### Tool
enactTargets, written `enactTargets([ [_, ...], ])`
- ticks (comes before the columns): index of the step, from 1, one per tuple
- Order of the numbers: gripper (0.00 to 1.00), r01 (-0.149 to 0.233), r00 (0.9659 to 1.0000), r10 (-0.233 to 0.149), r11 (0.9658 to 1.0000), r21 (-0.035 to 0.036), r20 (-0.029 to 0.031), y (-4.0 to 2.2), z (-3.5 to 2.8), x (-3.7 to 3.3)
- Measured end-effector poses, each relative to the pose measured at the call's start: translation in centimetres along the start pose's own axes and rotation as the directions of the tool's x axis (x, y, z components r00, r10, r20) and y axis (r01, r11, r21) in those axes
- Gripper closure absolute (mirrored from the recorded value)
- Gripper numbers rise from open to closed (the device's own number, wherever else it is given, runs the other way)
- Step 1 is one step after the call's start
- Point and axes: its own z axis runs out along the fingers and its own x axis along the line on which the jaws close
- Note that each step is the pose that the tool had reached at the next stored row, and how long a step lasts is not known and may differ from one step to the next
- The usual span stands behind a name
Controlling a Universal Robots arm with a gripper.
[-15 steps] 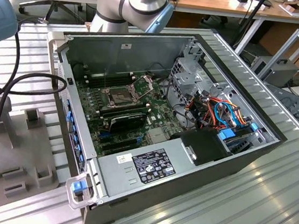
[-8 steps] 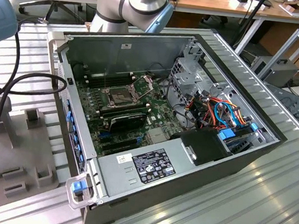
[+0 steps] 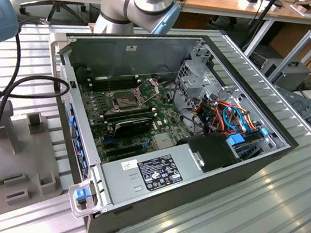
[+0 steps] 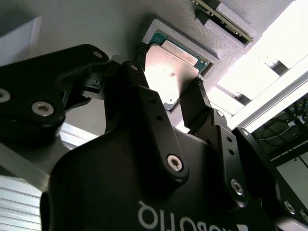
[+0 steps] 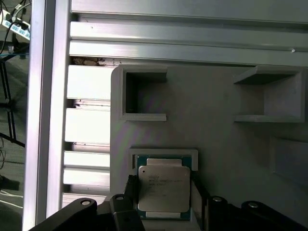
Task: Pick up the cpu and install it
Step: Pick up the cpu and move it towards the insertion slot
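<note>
The cpu [image 5: 163, 187] [image 4: 171, 72], a flat square chip with a dull silver top, lies in a shallow square recess of a grey holder plate [image 5: 216, 139]. In both wrist views my gripper [image 5: 162, 185] [image 4: 169, 68] straddles it, one dark fingertip [image 4: 139, 52] against each of two opposite edges, shut on the chip, which still sits in the recess. In the exterior view the open computer case [image 3: 235, 159] holds the green motherboard [image 3: 96, 122], and its dark metal-framed socket [image 3: 125, 97] stands open.
The arm [image 3: 140, 2] rises behind the case. Grey fixture blocks [image 3: 22, 152] and a black cable [image 3: 30, 82] lie at the exterior view's left. Raised pocket walls [image 5: 144, 94] stand on the holder near the chip. A memory stick rests beside it. Coloured cables [image 3: 228, 116] fill the case's right.
</note>
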Motion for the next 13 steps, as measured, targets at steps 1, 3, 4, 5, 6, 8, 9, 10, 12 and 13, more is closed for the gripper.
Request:
enactTargets([
  [1,0.47,0.000,1.0000,0.000,1.0000,-0.0001,0.0001,0.00,0.01,0.00],
  [3,0.47,0.000,1.0000,0.000,1.0000,-0.0002,0.0004,0.00,0.02,0.00],
  [4,0.47,0.000,1.0000,0.000,1.0000,-0.0002,0.0003,0.00,0.02,0.00],
  [5,0.47,0.000,1.0000,0.000,1.0000,-0.0002,0.0004,0.01,0.02,0.00],
  [6,0.47,0.000,1.0000,0.000,1.0000,-0.0002,0.0003,0.01,0.02,-0.01],
  [8,0.47,0.000,1.0000,0.000,1.0000,-0.0003,0.0004,0.01,0.02,-0.01],
  [9,0.47,0.000,1.0000,0.000,1.0000,-0.0002,0.0004,0.01,0.02,-0.01],
  [10,0.47,0.000,1.0000,0.000,1.0000,-0.0002,0.0004,0.01,0.02,-0.01],
  [12,0.47,0.000,1.0000,0.000,1.0000,-0.0002,0.0003,0.01,0.02,-0.01],
  [13,0.47,0.000,1.0000,0.000,1.0000,-0.0002,0.0004,0.01,0.02,-0.01],
])
